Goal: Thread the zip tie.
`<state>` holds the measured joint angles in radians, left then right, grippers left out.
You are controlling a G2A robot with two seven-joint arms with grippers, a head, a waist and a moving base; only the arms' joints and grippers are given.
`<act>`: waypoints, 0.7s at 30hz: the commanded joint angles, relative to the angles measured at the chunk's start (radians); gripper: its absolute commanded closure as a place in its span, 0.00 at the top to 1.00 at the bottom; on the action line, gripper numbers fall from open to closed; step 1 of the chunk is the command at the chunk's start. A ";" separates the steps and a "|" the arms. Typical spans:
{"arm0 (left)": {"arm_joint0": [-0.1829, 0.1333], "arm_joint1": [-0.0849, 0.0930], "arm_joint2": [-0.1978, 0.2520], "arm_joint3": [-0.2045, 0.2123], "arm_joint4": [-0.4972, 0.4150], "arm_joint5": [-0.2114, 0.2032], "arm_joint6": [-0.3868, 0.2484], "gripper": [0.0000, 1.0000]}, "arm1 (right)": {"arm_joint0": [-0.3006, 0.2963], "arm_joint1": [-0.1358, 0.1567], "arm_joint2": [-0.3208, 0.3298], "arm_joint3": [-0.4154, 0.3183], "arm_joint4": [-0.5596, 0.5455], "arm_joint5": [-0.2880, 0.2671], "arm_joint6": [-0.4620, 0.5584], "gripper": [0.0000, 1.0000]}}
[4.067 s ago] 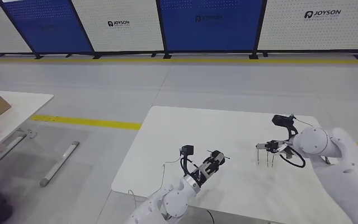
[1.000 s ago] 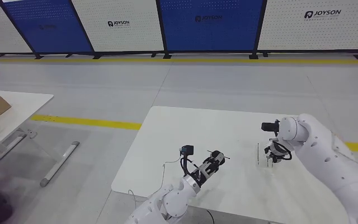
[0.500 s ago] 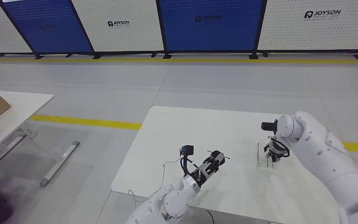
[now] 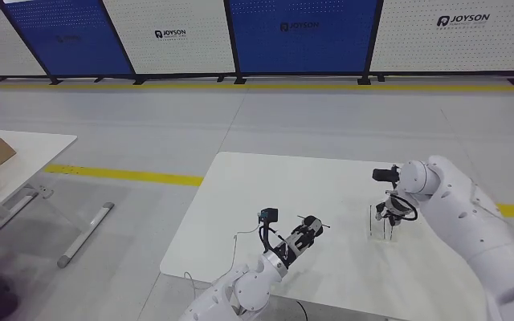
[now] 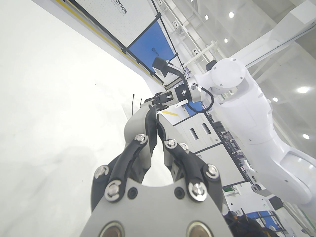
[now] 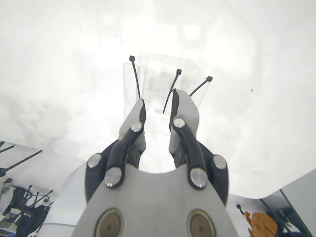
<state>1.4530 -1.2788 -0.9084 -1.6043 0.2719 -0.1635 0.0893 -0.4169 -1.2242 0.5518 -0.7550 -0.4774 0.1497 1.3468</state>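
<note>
1. Top view: one smooth white table (image 4: 241,201) bears the work.
   - The right claw (image 4: 386,217) hangs tip-down directly over one small clear holder (image 4: 376,233).
   - Thin black zip ties (image 4: 371,217) stand upright just under and beside its tips.
   - The left claw (image 4: 312,227) sits high over the table, well apart from the ties and the other claw.
   - A thin dark strip crosses the left claw's tip, too small to identify.

2. Left wrist view: the left claw has two grey metal fingers lined with ribbed black pads (image 5: 150,134).
   - The fingers are clenched tip to tip, and nothing can be made out between them.
   - Straight beyond the tips is the right claw (image 5: 148,100).
   - Just beside that claw, two black ties show, their small square heads up.

3. Right wrist view: the right claw (image 6: 158,95) is released, with a clear gap between its ribbed pads.
   - Ahead of its tips stands the transparent, box-shaped holder (image 6: 128,82).
   - The holder carries three zip ties, each a slim black strap with a square head on top.
   - The first tie (image 6: 135,75) runs down behind one fingertip.
   - The middle tie (image 6: 174,83) slants into the gap, just beside the other finger's pad. Whether it touches the pad cannot be told.
   - The third tie (image 6: 201,85) leans outward past that same finger.
</note>
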 commanded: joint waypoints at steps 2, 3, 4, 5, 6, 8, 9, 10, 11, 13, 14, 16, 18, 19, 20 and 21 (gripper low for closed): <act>0.000 0.000 0.000 0.000 0.000 0.000 0.000 0.00 | -0.023 0.031 0.041 -0.061 -0.007 -0.005 0.008 0.27; 0.000 0.000 0.000 0.000 0.000 0.000 0.000 0.00 | -0.030 0.037 0.052 -0.076 -0.006 -0.008 0.008 0.27; 0.000 0.000 0.000 0.000 0.000 0.000 0.000 0.00 | -0.045 0.052 0.075 -0.107 -0.001 -0.021 0.009 0.27; 0.000 0.000 0.000 0.000 0.000 0.000 0.000 0.00 | -0.056 0.064 0.095 -0.130 0.000 -0.025 0.004 0.27; 0.000 0.000 0.000 0.000 0.000 0.000 0.000 0.00 | -0.071 0.076 0.117 -0.157 0.002 -0.029 -0.004 0.27; 0.000 0.000 0.000 0.000 0.000 0.000 0.000 0.00 | -0.114 0.111 0.185 -0.239 0.015 -0.053 -0.035 0.30; 0.000 0.000 0.000 0.000 0.000 0.000 0.000 0.00 | -0.144 0.128 0.229 -0.280 0.031 -0.070 -0.070 0.33; 0.000 0.000 0.000 0.000 0.000 0.000 0.000 0.00 | -0.179 0.148 0.274 -0.325 0.046 -0.093 -0.092 0.32; 0.000 0.000 0.000 0.000 0.000 0.000 0.000 0.00 | -0.233 0.175 0.341 -0.388 0.059 -0.115 -0.126 0.32; 0.000 0.000 0.000 0.000 0.000 0.000 0.000 0.00 | -0.326 0.213 0.442 -0.504 0.076 -0.152 -0.159 0.41; 0.000 0.000 0.000 0.000 0.000 0.000 0.000 0.00 | -0.394 0.236 0.514 -0.578 0.097 -0.179 -0.174 0.52; 0.000 0.000 0.000 0.000 0.000 0.000 0.000 0.00 | -0.491 0.265 0.607 -0.675 0.105 -0.200 -0.181 1.00; 0.000 0.000 0.000 0.000 0.000 0.000 0.000 0.00 | -0.583 0.287 0.687 -0.770 0.106 -0.202 -0.185 1.00; 0.000 0.000 0.000 0.000 0.000 0.000 0.000 0.00 | -0.612 0.293 0.711 -0.801 0.111 -0.206 -0.183 1.00; 0.000 0.000 0.000 0.000 0.000 0.000 0.000 0.00 | -0.637 0.298 0.732 -0.823 0.119 -0.210 -0.183 1.00; 0.000 0.000 0.000 0.000 0.000 0.000 0.000 0.00 | -0.661 0.303 0.749 -0.844 0.130 -0.223 -0.165 1.00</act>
<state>1.4530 -1.2788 -0.9084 -1.6043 0.2719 -0.1635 0.0893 -1.0558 -0.9246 1.2845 -1.5810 -0.3564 -0.0637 1.1681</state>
